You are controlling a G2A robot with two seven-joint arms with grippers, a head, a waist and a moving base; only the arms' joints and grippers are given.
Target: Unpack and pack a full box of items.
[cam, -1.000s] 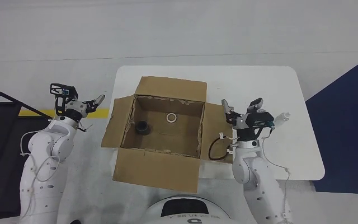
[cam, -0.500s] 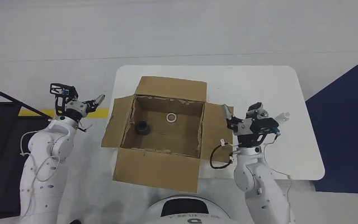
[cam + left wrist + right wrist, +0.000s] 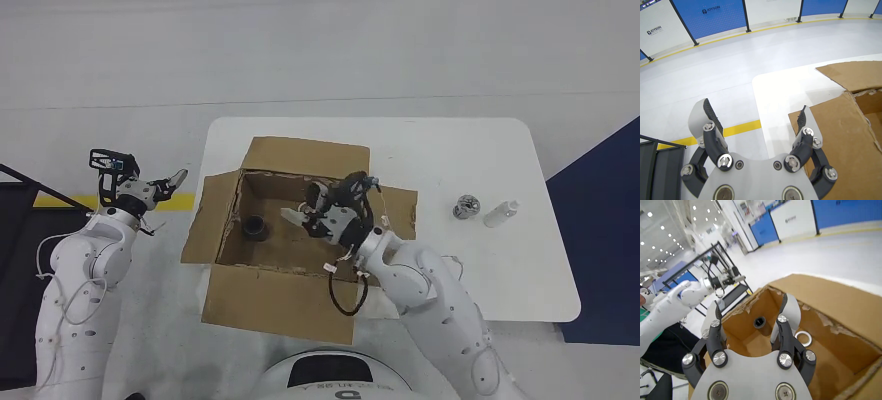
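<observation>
The cardboard box sits open on the white desk, flaps spread; the right pincer hangs over its inside, released and empty; on the box floor lie a black cylinder and a white ring (apart from each other); the left pincer, also released, stands beyond the box's left flap; right of the box rest a small metal piece and a clear bottle.

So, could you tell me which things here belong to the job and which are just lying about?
Job: cardboard box; black cylinder, white ring inside; small bottle, round metal piece on table.
Lying about: black rack, blue barriers, yellow floor line.
</observation>
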